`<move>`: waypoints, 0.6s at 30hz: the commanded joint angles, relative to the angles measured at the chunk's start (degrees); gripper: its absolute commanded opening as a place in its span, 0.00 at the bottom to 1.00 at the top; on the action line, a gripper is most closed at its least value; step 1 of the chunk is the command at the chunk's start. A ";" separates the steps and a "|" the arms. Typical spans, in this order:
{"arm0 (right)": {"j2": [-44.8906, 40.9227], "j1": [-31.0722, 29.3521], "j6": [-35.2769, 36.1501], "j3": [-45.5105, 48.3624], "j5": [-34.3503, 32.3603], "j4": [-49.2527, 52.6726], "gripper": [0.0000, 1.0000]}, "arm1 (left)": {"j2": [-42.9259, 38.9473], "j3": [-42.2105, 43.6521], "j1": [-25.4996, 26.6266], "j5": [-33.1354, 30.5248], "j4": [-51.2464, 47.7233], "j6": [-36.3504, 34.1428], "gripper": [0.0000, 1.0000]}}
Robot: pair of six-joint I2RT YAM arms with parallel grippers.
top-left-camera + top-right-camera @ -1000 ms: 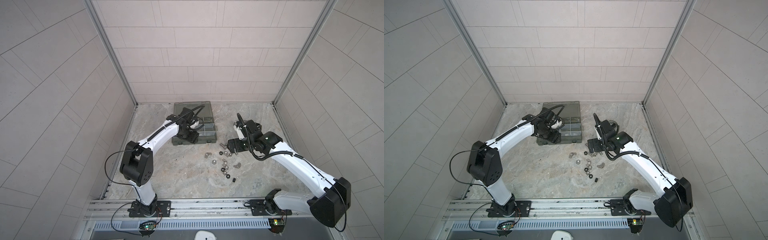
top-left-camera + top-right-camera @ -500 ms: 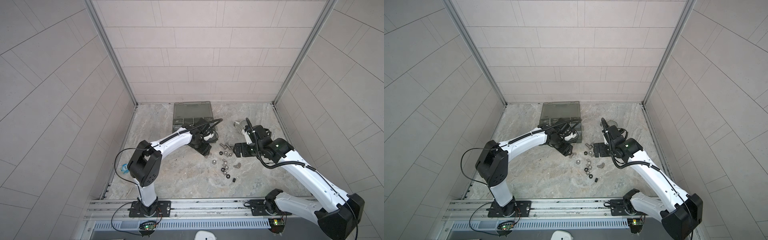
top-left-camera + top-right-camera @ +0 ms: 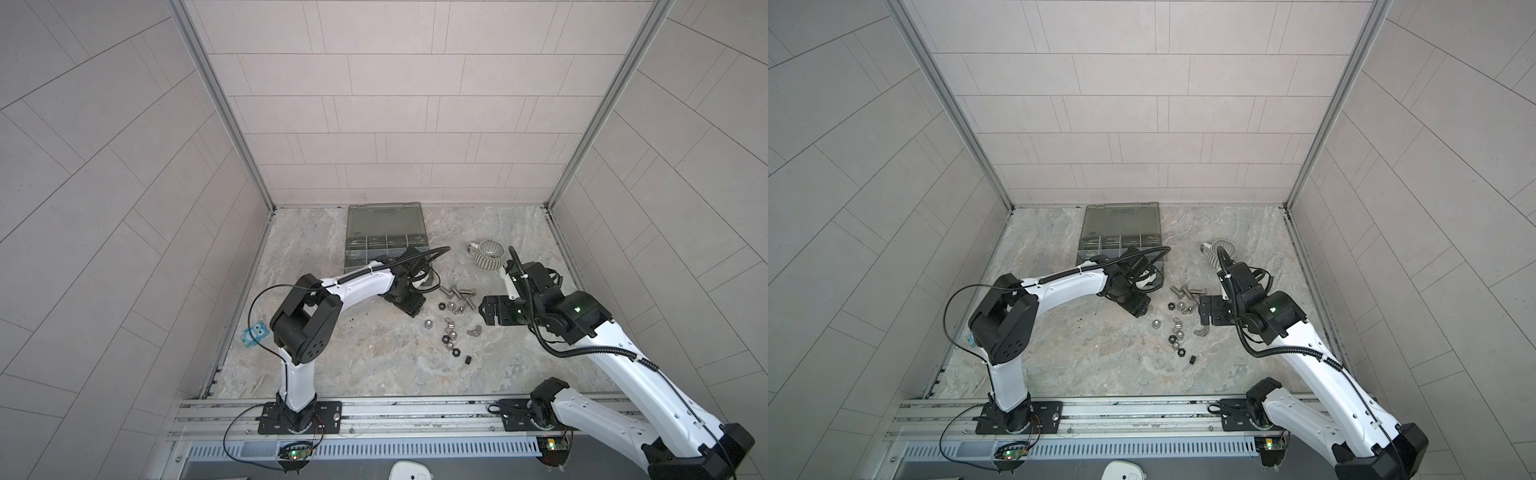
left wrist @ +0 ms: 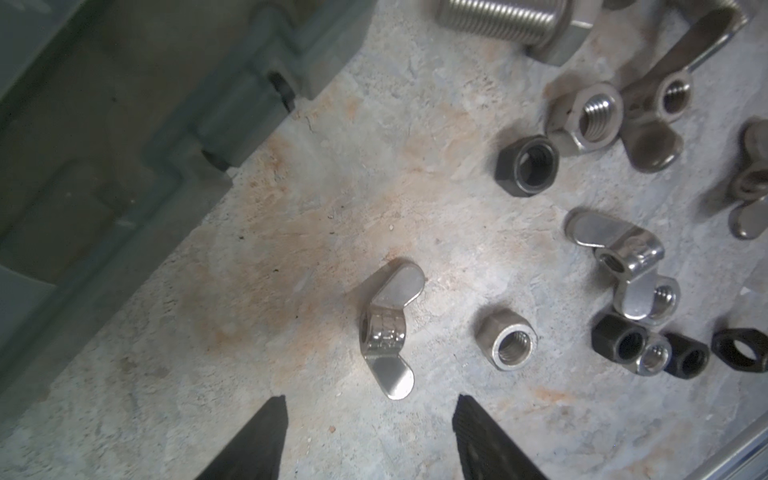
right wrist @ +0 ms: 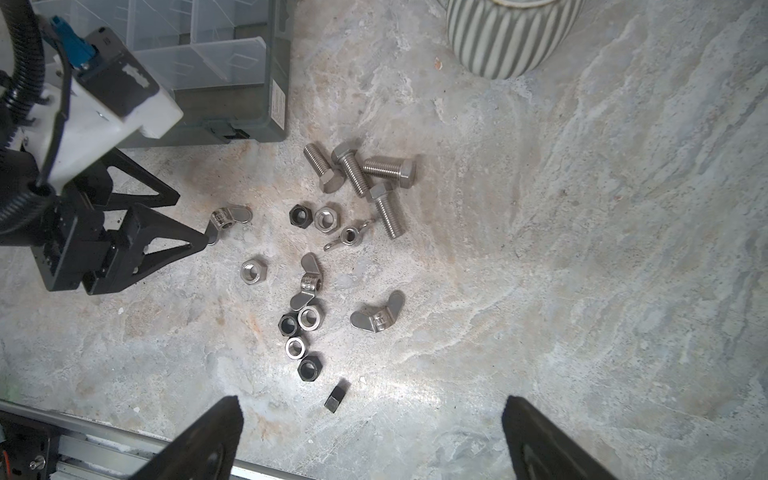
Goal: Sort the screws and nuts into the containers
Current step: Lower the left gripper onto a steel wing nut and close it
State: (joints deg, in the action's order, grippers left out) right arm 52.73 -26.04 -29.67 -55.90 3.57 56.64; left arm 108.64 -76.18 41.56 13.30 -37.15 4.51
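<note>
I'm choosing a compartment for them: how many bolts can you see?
4 bolts, in one cluster near the case's corner: three side by side, the fourth touching their ends. The left arm hides part of the case, so more may sit inside.

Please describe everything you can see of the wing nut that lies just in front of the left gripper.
The wing nut is shiny silver metal: a short barrel with a hole through it and two flat, rounded wings. It lies on its side on the marbled table, by itself, one wing pointing toward the left gripper. Nothing holds it; the jaws stand open, just short of it.
</note>
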 commanded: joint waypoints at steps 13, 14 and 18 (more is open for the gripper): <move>-3.07 1.29 -1.70 1.67 -1.64 2.58 0.99 | 3.82 -0.73 0.96 -1.97 2.34 0.45 0.57; -3.07 1.40 -1.72 1.71 -1.64 2.63 0.99 | 4.07 -0.86 0.95 -2.01 2.34 0.45 0.56; -2.90 1.61 -1.54 1.83 -1.64 2.57 0.99 | 5.08 -1.42 0.97 -2.09 2.59 0.58 0.55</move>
State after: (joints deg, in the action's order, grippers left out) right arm 50.24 -24.77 -30.33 -54.26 3.16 57.76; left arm 112.53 -76.34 42.17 12.03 -34.81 5.10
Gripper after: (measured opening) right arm 0.992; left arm 0.553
